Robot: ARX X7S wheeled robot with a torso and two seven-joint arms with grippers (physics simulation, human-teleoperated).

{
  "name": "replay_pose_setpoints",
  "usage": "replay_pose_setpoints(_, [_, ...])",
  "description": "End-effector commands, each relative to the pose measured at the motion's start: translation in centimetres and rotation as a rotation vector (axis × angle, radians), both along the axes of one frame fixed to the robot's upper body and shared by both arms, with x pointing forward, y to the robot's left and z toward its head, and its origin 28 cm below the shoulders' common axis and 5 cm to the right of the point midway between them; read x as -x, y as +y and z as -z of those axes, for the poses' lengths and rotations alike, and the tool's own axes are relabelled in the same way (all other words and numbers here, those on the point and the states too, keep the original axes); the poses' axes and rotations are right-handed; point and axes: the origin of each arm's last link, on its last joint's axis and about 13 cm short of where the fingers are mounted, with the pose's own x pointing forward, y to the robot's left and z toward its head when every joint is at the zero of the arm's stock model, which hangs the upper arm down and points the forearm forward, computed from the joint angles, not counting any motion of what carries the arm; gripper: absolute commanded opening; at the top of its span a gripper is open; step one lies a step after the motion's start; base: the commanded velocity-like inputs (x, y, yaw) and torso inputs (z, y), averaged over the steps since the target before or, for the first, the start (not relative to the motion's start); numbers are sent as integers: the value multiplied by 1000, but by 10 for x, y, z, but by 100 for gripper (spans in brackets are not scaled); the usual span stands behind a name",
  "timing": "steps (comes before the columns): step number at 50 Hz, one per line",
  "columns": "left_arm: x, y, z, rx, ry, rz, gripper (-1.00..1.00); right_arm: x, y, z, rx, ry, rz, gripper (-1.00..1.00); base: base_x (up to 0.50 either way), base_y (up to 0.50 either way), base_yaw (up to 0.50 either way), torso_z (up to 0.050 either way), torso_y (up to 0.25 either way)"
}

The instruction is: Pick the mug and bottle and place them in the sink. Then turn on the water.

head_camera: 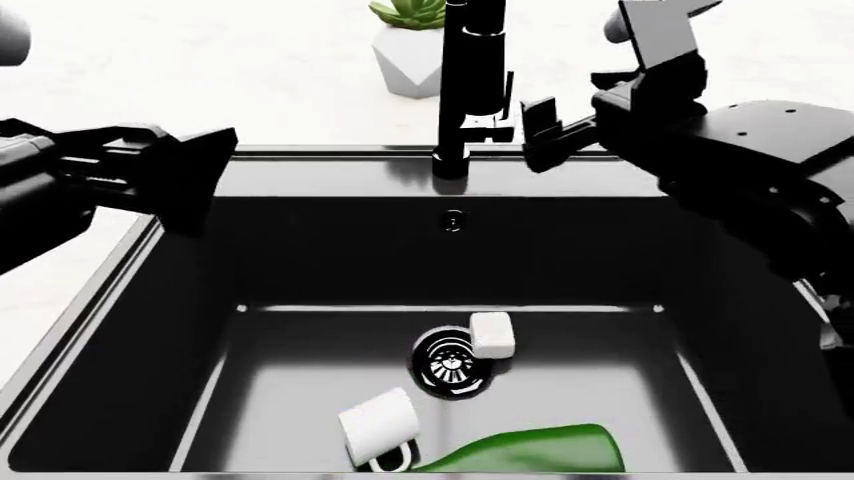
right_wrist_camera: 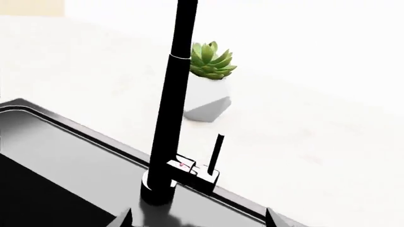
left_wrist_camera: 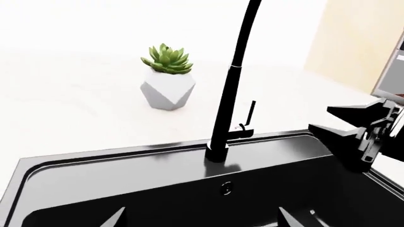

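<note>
The white mug point(head_camera: 378, 428) lies on its side on the floor of the black sink point(head_camera: 334, 190), handle toward the front. Right beside it lies the green bottle point(head_camera: 534, 450), partly cut off by the frame edge. The tall black faucet point(head_camera: 474, 80) stands at the sink's back rim, and no water is in view. My right gripper point(head_camera: 554, 135) is open just right of the faucet's side lever point(right_wrist_camera: 215, 153), not touching it. Over the sink's left rim, my left gripper point(head_camera: 200, 180) is open and empty.
A small white rounded block point(head_camera: 491, 334) sits by the chrome drain point(head_camera: 447, 362). A white faceted planter with a green plant point(left_wrist_camera: 167, 78) stands on the white counter behind the faucet. A tan panel point(left_wrist_camera: 360, 38) rises at the back right.
</note>
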Motion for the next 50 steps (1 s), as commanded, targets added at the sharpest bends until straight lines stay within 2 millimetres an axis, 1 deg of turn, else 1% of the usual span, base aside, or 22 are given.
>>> replay_pose_setpoints(1, [16, 2, -1, 35, -43, -40, 100, -19, 3, -10, -75, -66, 127, 100, 0, 0, 0, 0, 0])
replay_pose_setpoints(8, [17, 2, -3, 35, -68, -40, 100, -37, 9, -18, -117, -124, 158, 100, 0, 0, 0, 0, 0])
replay_pose_setpoints(15, [17, -10, -17, 40, -97, 41, 100, -62, 20, -35, -224, -180, 134, 100, 0, 0, 0, 0, 0])
replay_pose_setpoints(19, [14, -15, -23, 42, -108, 60, 100, -76, 22, -38, -284, -194, 162, 100, 0, 0, 0, 0, 0])
replay_pose_setpoints(27, [16, -25, -36, 59, -152, 150, 100, -77, 31, -34, -343, -181, 140, 100, 0, 0, 0, 0, 0])
replay_pose_setpoints(32, [16, -29, -39, 48, -165, 194, 100, -78, 35, -33, -347, -171, 131, 100, 0, 0, 0, 0, 0])
replay_pose_setpoints(41, [16, -33, -42, 25, -180, 240, 100, -76, 37, -43, -346, -182, 120, 100, 0, 0, 0, 0, 0])
replay_pose_setpoints(50, [23, -33, -46, 2, -192, 244, 100, -76, 43, -49, -348, -192, 98, 100, 0, 0, 0, 0, 0])
